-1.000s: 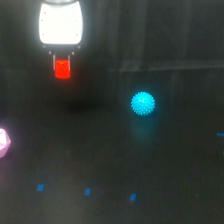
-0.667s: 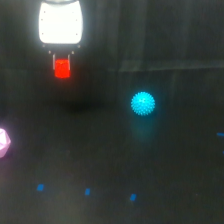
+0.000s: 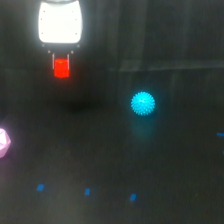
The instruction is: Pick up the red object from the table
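Observation:
The red object (image 3: 61,68) is a small bright red-orange block at the upper left of the exterior view. My gripper (image 3: 61,64) hangs below the white arm body (image 3: 60,22), and its thin fingers are shut on the sides of the red object. The block is held up off the dark table (image 3: 150,170); a faint shadow lies on the table below it.
A spiky cyan ball (image 3: 143,103) rests on the table to the exterior view's right of the gripper. A pink faceted object (image 3: 3,142) sits at the left edge. Small blue marks (image 3: 87,191) dot the front of the table.
The gripper with the red object has shifted only slightly; the ball and pink object have not moved.

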